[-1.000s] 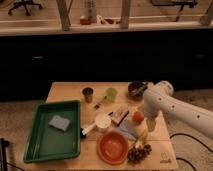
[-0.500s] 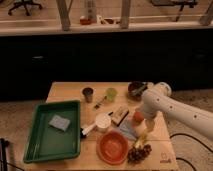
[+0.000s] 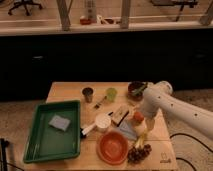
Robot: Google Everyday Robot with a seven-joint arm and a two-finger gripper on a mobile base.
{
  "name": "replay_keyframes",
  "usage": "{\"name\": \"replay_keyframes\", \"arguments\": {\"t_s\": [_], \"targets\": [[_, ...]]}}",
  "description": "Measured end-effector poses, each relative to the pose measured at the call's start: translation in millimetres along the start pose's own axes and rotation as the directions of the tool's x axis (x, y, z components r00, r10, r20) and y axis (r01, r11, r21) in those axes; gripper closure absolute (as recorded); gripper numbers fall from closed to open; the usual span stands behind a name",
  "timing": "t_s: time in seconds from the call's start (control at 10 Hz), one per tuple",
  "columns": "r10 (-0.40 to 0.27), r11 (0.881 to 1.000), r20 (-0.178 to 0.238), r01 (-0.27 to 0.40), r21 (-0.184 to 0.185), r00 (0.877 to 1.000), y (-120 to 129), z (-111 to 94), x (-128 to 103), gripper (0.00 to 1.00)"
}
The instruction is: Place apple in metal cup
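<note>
While dark cabinet fronts and a speckled floor fill the room behind, a light wooden worktop (image 3: 65, 92) stands in the middle and carries everything. The white arm (image 3: 167, 102) comes in from the right, bends above the worktop's far right corner and slopes down toward the right side. Its tool (image 3: 141, 123) hangs low there, jaws released, just at the apple (image 3: 138, 117); I cannot tell whether they touch it. The apple lies on the worktop, well apart from the metal cup (image 3: 88, 94), which stands upright near the far edge, left of centre. A light green cup (image 3: 111, 93) stands just right of it, and a dark bowl (image 3: 134, 89) sits further right, beside the arm's bend. Between apple and metal cup stand a white cup with handle (image 3: 102, 121) and a small dark-and-white item (image 3: 120, 115). An orange-red bowl (image 3: 112, 147) and a grape bunch (image 3: 139, 154) lie at the near edge. A green tray (image 3: 35, 145) with a blue-grey sponge (image 3: 60, 122) fills the left side.
</note>
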Motion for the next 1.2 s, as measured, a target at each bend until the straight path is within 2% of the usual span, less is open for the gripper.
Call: {"name": "replay_keyframes", "arguments": {"t_s": [0.4, 0.9, 1.1, 1.2], "targets": [[-0.093, 0.996, 0.034, 0.093, -0.001, 0.995, -5, 14, 0, 0.20], [-0.178, 0.984, 0.053, 0.179, -0.012, 0.983, -18, 28, 1, 0.21], [-0.190, 0.981, 0.053, 0.191, -0.016, 0.980, -19, 32, 3, 0.35], [-0.197, 0.980, 0.051, 0.198, -0.016, 0.979, -19, 33, 4, 0.47]]}}
